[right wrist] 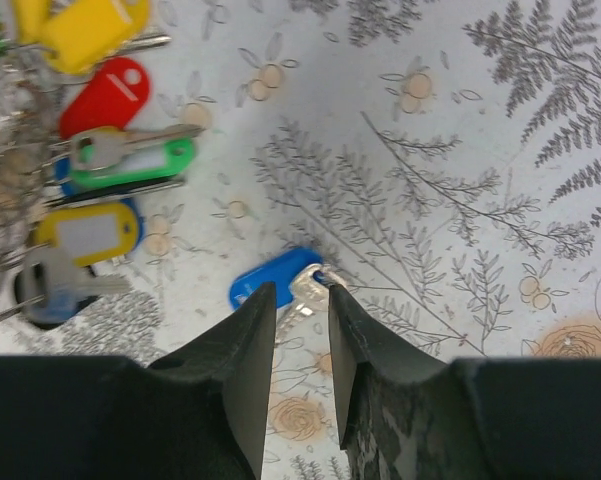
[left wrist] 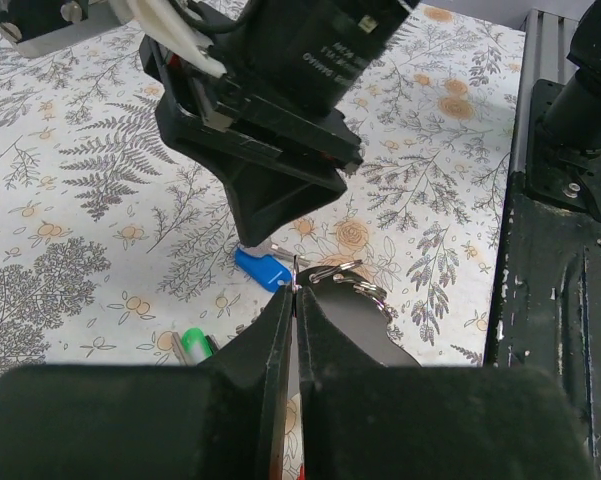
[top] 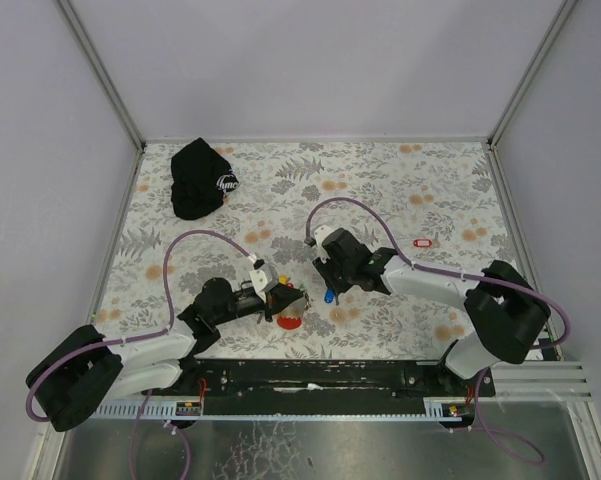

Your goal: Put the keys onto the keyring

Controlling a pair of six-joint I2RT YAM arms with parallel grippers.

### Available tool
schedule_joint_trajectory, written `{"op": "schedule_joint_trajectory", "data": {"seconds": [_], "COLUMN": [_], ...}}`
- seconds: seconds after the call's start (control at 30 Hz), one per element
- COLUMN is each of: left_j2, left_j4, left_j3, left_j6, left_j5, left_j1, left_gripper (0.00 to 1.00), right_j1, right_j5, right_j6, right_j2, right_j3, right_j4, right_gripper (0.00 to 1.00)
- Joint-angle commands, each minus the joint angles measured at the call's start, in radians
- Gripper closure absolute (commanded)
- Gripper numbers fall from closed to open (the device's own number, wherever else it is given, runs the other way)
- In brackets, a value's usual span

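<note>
My left gripper (top: pixel 283 298) is shut on the thin keyring (left wrist: pixel 297 284), pinching its wire at the fingertips (left wrist: pixel 280 312). Beside it are looped rings (left wrist: pixel 352 276) and a red rounded piece (top: pixel 290 322). My right gripper (top: pixel 329 286) is open, low over the mat. Its tips straddle a silver key (right wrist: pixel 310 284) with a blue tag (right wrist: pixel 272 277), also seen in the left wrist view (left wrist: pixel 259 268). A bunch of keys lies at the left of the right wrist view: yellow tag (right wrist: pixel 85 30), red (right wrist: pixel 105 95), green (right wrist: pixel 140 165), yellow (right wrist: pixel 85 232). A green tag (left wrist: pixel 194 345) lies by my left fingers.
A large black cap with a white logo (top: pixel 200 178) lies at the back left of the floral mat (top: pixel 400 190). A lone small red tag (top: pixel 423 241) lies at the right. The black rail (top: pixel 310 375) runs along the near edge. The two arms work close together.
</note>
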Motion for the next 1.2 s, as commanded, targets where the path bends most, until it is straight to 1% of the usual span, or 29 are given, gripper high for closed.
{"op": "schedule_joint_trajectory", "data": {"seconds": [0.0, 0.37, 1.0, 1.1, 1.17], "left_j2": [-0.010, 0.008, 0.011, 0.011, 0.010], "left_j4": [0.041, 0.030, 0.016, 0.016, 0.017], "left_j3": [0.004, 0.019, 0.025, 0.025, 0.025], "left_j6": [-0.004, 0.000, 0.001, 0.001, 0.001], "left_j5": [-0.023, -0.010, -0.001, 0.001, 0.001], "left_j1": [-0.003, -0.002, -0.002, -0.002, -0.003], "left_gripper": [1.00, 1.00, 1.00, 1.00, 1.00], "right_j1": [-0.058, -0.121, -0.129, -0.129, -0.129], "right_j5": [-0.034, -0.165, -0.191, -0.187, -0.186], "right_j6": [0.010, 0.030, 0.034, 0.034, 0.026], "right_j2": [0.024, 0.058, 0.112, 0.117, 0.112], "right_j3": [-0.005, -0.031, -0.021, -0.021, -0.023], "right_j4": [0.066, 0.127, 0.113, 0.109, 0.104], "right_gripper": [0.67, 0.72, 0.82, 0.86, 0.91]}}
